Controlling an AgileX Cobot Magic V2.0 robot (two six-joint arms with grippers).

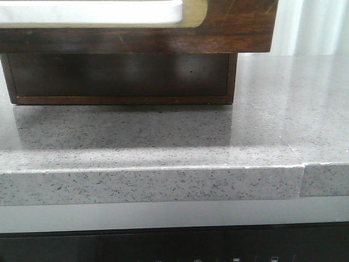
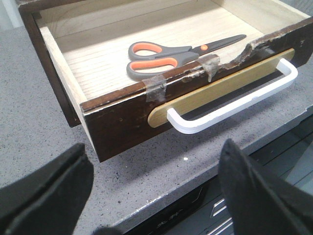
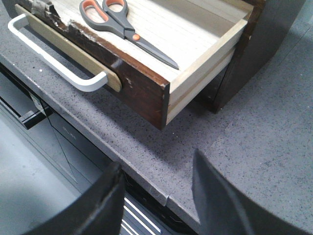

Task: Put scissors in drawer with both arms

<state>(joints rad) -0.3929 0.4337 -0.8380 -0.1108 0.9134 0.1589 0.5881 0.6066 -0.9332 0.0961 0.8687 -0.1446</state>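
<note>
Grey speckled stone countertop (image 1: 272,125) runs across the whole scene, with a seam in its front edge toward the right and a dark appliance panel (image 1: 174,248) below it. Up at 12 o'clock in the front view sits the dark brown drawer (image 1: 240,27), pulled out so far that only the lower part of its front and the shadowed cabinet box (image 1: 120,76) under it make the frame. Neither arm shows up in that view.

Over on the left wrist camera, the left gripper (image 2: 151,196) hangs above the counter with its black fingers (image 2: 254,191) spread wide apart, nothing between them. Ahead of it the drawer (image 2: 117,122) is open, and its top front edge is pretty beat up: chipped wood, with bits of clear tape (image 2: 155,88) stuck on. A white bar handle (image 2: 234,105) sits on a tan plate (image 2: 220,88) on the drawer front. The scissors (image 2: 181,55) lie flat on the pale wood floor of the drawer, blades closed, orange-lined loops toward the 9 o'clock side and tips toward 3 o'clock, just behind the front wall.

Right wrist camera: the right gripper (image 3: 159,196) is also spread open and empty, hovering near the counter's edge by the drawer's corner. From here the scissors (image 3: 124,27) rest inside the drawer (image 3: 142,88), loops near the front wall, blades pointing along it toward the side wall. The white handle (image 3: 54,63) is clear of both fingers.
</note>
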